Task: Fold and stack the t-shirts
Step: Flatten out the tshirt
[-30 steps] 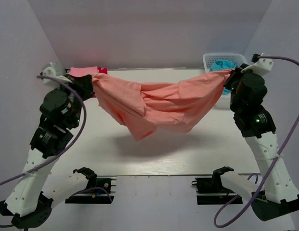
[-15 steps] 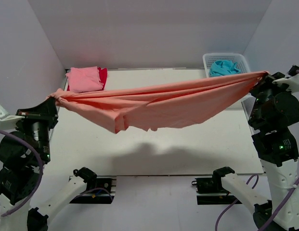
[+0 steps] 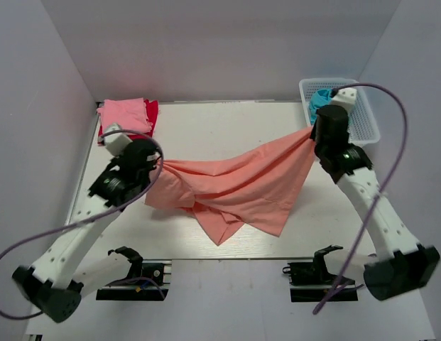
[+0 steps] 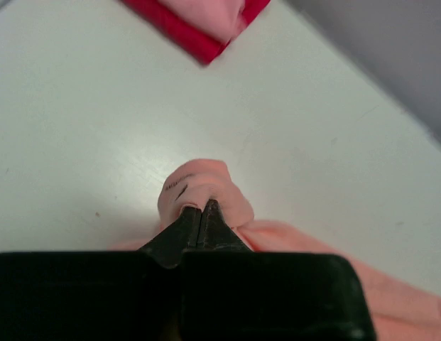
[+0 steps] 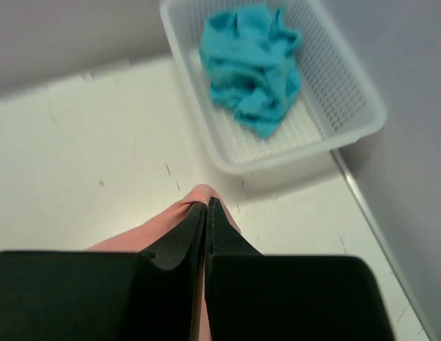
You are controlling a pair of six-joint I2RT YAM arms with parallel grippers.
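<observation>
Your left gripper (image 4: 201, 211) is clamped on a bunched corner of the orange shirt (image 3: 241, 185), and your right gripper (image 5: 207, 206) is pinched shut on the opposite end. Between them the shirt sags, crumpled, onto the table (image 3: 220, 128). At far left the pink shirt (image 3: 124, 115) lies on the red shirt (image 3: 152, 112). At far right the blue shirt (image 5: 252, 64) sits in the basket (image 5: 334, 85).

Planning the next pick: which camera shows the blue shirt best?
Right wrist: the blue shirt lies crumpled in the basket, fully in view. The top view shows only a sliver of the shirt behind the right arm. The left wrist view does not show it.
</observation>
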